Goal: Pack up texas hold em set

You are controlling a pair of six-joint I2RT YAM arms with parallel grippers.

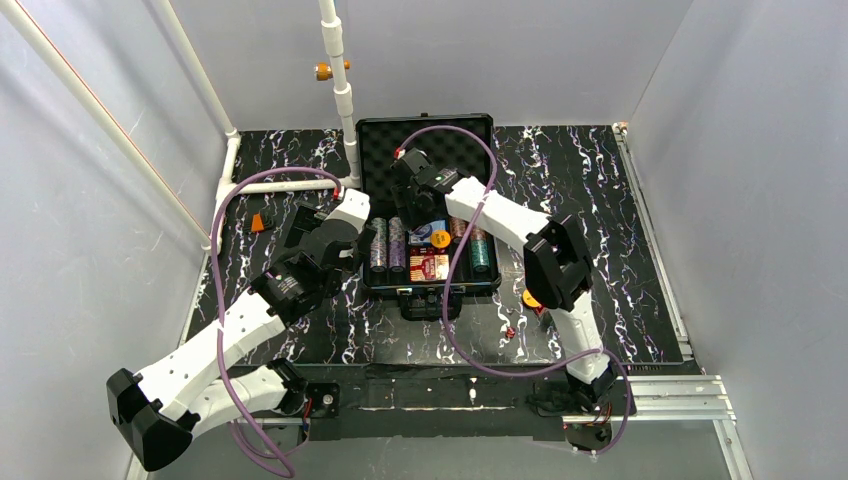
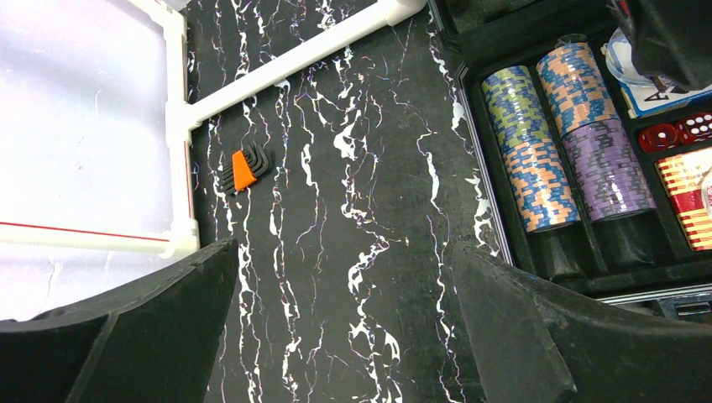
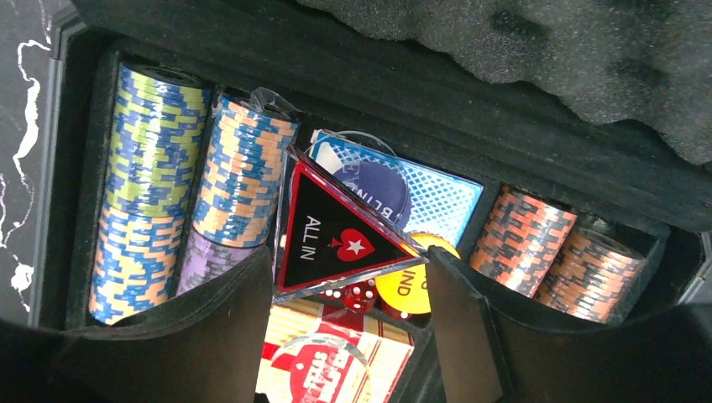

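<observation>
The black case (image 1: 366, 180) lies open at the table's middle, its egg-crate foam lid (image 1: 445, 145) raised at the back and its handle (image 1: 432, 306) at the front. Chip rows (image 1: 388, 248) fill it, shown also in the left wrist view (image 2: 537, 147). My right gripper (image 3: 351, 252) is over the case's middle, shut on a clear triangular "ALL IN" plaque (image 3: 336, 231), held tilted above the red card deck (image 3: 336, 353), red dice (image 3: 357, 294), a yellow disc (image 3: 411, 281) and the blue deck (image 3: 445, 197). My left gripper (image 2: 344, 248) is open and empty over bare table left of the case.
An orange-holdered hex key set (image 2: 245, 170) lies at the far left near the white pipe frame (image 2: 277, 67). A small orange piece (image 1: 531, 298) and a tiny red thing (image 1: 510, 330) lie right of the case front, by the right arm.
</observation>
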